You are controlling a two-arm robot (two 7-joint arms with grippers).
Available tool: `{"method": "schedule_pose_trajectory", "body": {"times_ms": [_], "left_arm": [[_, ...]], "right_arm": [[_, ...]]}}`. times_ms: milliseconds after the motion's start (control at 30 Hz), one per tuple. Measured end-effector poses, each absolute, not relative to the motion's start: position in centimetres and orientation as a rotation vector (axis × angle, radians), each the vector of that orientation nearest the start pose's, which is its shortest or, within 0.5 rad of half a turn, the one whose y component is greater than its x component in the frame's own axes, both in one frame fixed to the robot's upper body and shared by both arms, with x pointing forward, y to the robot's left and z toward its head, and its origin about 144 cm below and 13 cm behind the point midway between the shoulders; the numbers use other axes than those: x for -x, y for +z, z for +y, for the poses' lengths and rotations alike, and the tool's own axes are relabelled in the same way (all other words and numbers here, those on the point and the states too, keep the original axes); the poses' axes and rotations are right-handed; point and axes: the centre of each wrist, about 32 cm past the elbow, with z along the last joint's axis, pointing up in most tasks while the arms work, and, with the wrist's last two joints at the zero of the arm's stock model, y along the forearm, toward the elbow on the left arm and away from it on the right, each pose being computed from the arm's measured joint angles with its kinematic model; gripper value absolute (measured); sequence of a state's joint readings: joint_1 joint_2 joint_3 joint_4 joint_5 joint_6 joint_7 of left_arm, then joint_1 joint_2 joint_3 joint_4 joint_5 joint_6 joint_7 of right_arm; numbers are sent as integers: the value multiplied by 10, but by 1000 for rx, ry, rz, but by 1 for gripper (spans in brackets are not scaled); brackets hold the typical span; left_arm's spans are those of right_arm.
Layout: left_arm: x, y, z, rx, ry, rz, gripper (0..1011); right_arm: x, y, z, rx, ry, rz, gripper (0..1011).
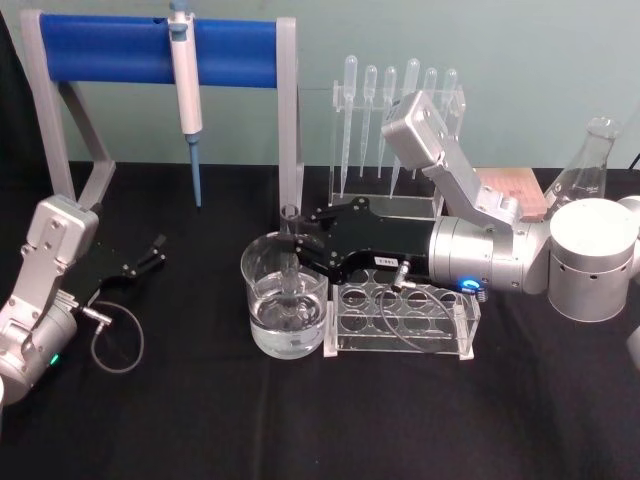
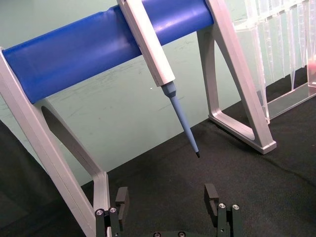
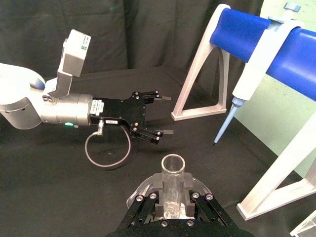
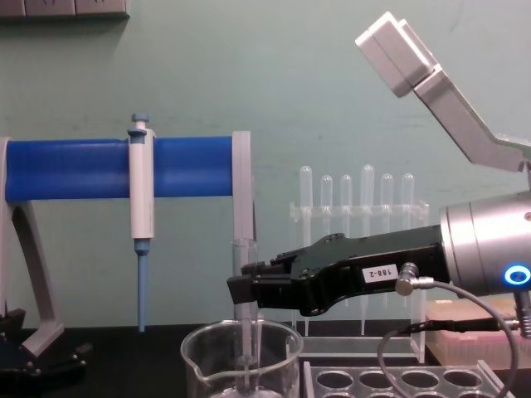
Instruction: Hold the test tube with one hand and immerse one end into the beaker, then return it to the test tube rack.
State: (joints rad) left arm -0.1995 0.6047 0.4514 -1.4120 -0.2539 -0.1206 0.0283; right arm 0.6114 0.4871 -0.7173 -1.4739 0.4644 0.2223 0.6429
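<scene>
The test tube (image 1: 291, 272) stands upright with my right gripper (image 1: 293, 243) shut on its upper part, just below the open rim. Its lower end reaches down inside the beaker (image 1: 256, 292), which holds water, and seems to dip into the water. From the side, the test tube (image 4: 243, 264) passes through the black jaws into the beaker (image 4: 206, 358). In the right wrist view the test tube (image 3: 173, 183) sits clamped between the fingers (image 3: 157, 198), over the beaker's rim (image 3: 141, 189). My left gripper (image 1: 152, 254) rests open at the table's left with nothing in it, as the left wrist view (image 2: 167, 199) confirms.
A clear rack with round holes (image 1: 400, 318) stands right beside the beaker, under my right arm. Behind are a blue-barred stand (image 1: 150, 50) holding a pipettor (image 1: 186, 90), a pipette rack (image 1: 395, 110), a flask (image 1: 585, 170) and a pink box (image 1: 510, 190).
</scene>
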Motion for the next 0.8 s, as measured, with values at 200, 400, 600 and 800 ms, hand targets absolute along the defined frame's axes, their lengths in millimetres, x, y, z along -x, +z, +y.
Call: {"method": "schedule_pose_trajectory", "body": {"times_ms": [200,400,600,800], "left_arm": [[-489,1140,310,-304,1248,-285,1000],[-489,1140,310,-304,1248,-285,1000],[-489,1140,310,-304,1248,-285,1000],[-489,1140,310,-304,1248,-285,1000]], "right_arm": [[-558,1259,-193,273,-404,-100,222],[-558,1259,-193,273,-404,-100,222],[-558,1259,-193,273,-404,-100,222],[-558,1259,-193,273,-404,-100,223]]}}
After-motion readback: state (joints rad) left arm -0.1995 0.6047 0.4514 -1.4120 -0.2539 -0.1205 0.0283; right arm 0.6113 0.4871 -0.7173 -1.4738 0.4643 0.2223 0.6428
